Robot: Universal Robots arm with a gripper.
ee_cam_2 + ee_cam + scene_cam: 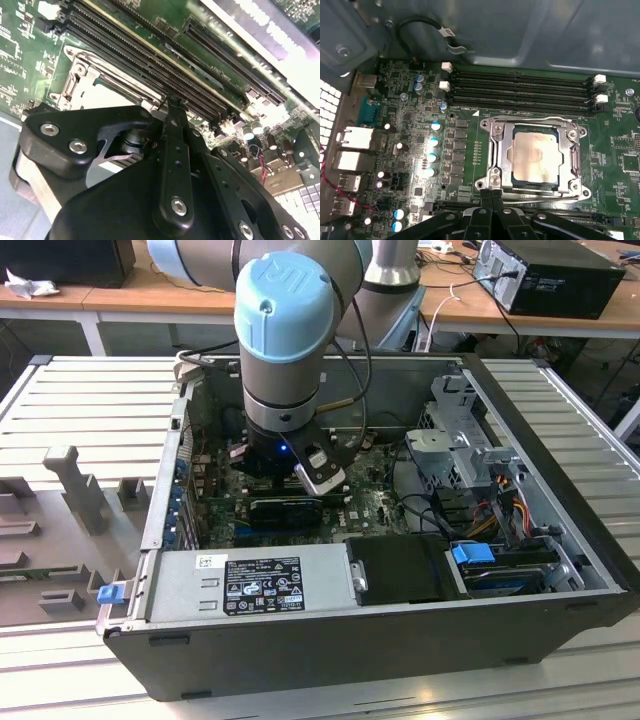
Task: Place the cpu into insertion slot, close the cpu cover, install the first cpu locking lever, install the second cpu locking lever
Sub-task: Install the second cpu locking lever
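- In the first wrist view your gripper point(491, 200) has its jaws drawn together, tips touching, with nothing between them.
- The cpu point(535, 156) already sits in the insertion slot point(506, 159), silver top showing through the window of the cpu cover point(532, 124), which lies flat over it.
- The jaw tips sit at the socket's near edge, right by the cover's rim; the chip lies straight ahead of them, toward the long black memory slots point(520, 90).
- In the exterior view the arm reaches down into the open computer case point(330, 640).
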